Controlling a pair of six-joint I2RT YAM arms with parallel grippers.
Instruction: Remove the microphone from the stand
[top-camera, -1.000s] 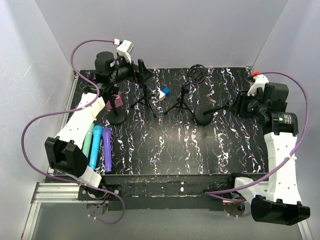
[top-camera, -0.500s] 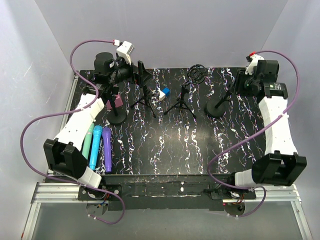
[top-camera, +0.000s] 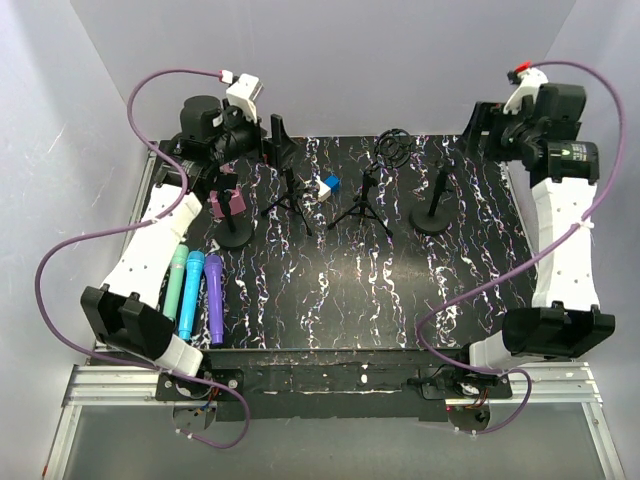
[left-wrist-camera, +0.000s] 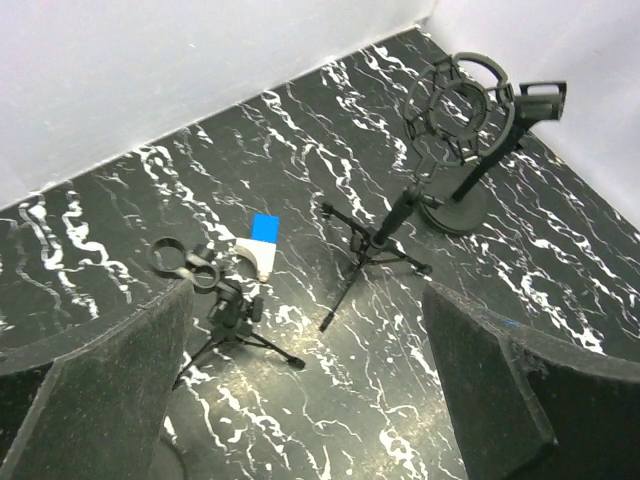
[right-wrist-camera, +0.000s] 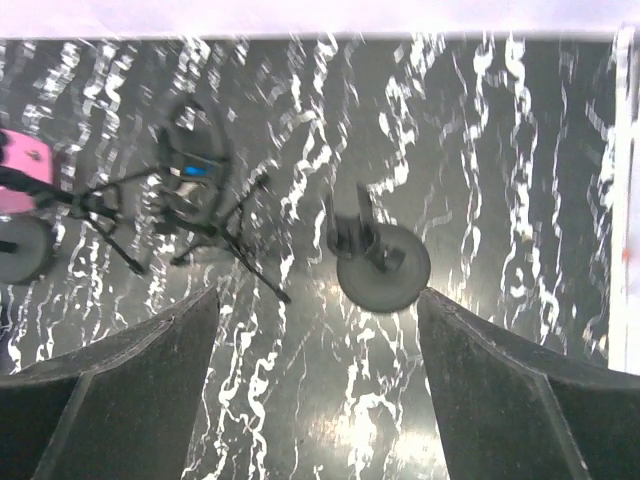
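Note:
A pink block (top-camera: 228, 200) sits behind a round-base stand (top-camera: 236, 238) at the left of the mat; it also shows at the left edge of the right wrist view. My left gripper (top-camera: 275, 135) hovers open behind and right of it, high over the mat, with nothing between its fingers (left-wrist-camera: 100, 400). My right gripper (top-camera: 478, 125) is open at the back right, above and behind a bare round-base stand (top-camera: 432, 218) that stands upright on its own, the same stand (right-wrist-camera: 385, 270) lying beyond its fingertips.
Green (top-camera: 175, 285), blue (top-camera: 192, 290) and purple (top-camera: 213, 298) microphones lie side by side at the left front. A tripod with a shock mount (top-camera: 378, 185) and a smaller tripod (top-camera: 288, 195) stand mid-mat, a white-and-blue block (top-camera: 327, 184) between them. Grey walls enclose the back and sides.
My right gripper carried the bare round-base stand to the right, let go of it, opened, and drew back and up. My left arm shifted slightly back and left.

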